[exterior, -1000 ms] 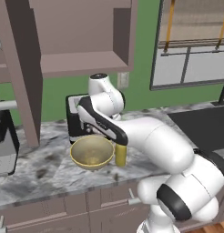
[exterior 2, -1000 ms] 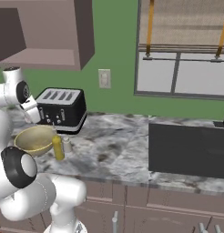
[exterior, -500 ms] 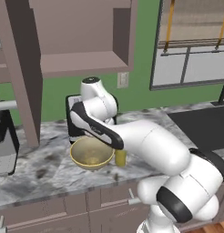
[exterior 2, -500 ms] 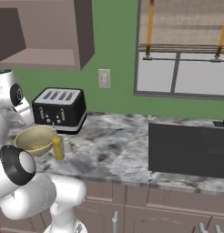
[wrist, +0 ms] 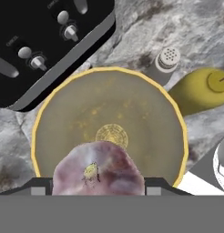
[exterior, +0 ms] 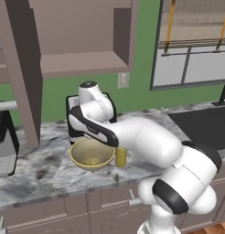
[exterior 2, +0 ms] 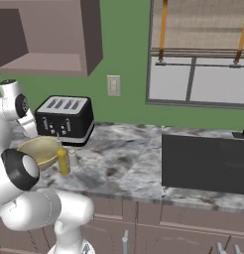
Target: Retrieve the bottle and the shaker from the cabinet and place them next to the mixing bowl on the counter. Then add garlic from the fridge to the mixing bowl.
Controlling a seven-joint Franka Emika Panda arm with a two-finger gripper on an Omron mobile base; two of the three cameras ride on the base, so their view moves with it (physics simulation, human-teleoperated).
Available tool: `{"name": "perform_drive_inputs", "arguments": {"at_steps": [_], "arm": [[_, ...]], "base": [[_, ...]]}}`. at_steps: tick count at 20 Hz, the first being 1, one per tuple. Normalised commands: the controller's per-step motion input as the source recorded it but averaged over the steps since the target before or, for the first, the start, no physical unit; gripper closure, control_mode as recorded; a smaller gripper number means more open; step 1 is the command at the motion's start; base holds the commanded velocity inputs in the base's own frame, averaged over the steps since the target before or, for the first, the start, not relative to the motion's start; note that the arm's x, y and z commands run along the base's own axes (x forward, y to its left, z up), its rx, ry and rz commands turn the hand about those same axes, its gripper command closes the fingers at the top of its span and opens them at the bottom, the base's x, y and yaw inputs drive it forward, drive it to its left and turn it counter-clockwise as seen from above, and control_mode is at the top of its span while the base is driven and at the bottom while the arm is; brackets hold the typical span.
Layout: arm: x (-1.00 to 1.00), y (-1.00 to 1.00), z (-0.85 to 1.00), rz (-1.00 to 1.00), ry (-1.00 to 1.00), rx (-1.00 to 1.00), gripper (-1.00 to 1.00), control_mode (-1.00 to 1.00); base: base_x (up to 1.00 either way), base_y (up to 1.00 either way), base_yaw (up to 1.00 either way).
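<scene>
In the hand view my gripper (wrist: 99,187) is shut on the garlic (wrist: 98,168), a pinkish-white bulb held right above the mixing bowl (wrist: 109,102). The tan-yellow bowl (exterior: 91,155) sits on the grey marbled counter (exterior: 41,176). The yellow-olive bottle (wrist: 202,91) stands just beside the bowl's rim, and the small pale shaker (wrist: 166,61) stands next to it. From the right base view, the bowl (exterior 2: 38,149), bottle (exterior 2: 63,161) and shaker (exterior 2: 73,158) stand in a close group. The cabinet (exterior: 82,59) above is open, its door (exterior: 20,68) swung out.
A black toaster (exterior 2: 64,119) stands right behind the bowl, close to the hand (wrist: 45,41). A dark sink basin (exterior 2: 203,161) lies to the right. A grey appliance (exterior: 2,141) stands at the counter's left end. Drawers run below the counter edge.
The arm's upper part has shifted slightly left over the bowl. Bowl, bottle and shaker have stayed where they were.
</scene>
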Motion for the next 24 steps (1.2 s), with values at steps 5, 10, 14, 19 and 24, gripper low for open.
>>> {"name": "perform_drive_inputs", "arguments": {"at_steps": [5, 10, 14, 19, 24], "arm": [[0.26, 0.0, -0.16, 0.0, 0.0, 0.0, 1.0, -1.0], [0.22, 0.0, -0.34, 0.03, 0.0, 0.0, 1.0, -1.0], [0.0, 0.0, -0.05, 0.08, 0.0, 0.0, 1.0, -1.0], [0.0, 0.05, 0.0, 0.17, 0.01, 0.0, 1.0, -1.0], [0.0, 0.05, -0.02, 0.04, 0.02, -0.07, 1.0, -1.0]], "base": [[0.0, 0.0, 0.0], [0.0, 0.0, 0.0], [0.0, 0.0, 0.0], [0.0, 0.0, 0.0], [0.0, 0.0, 0.0]]}}
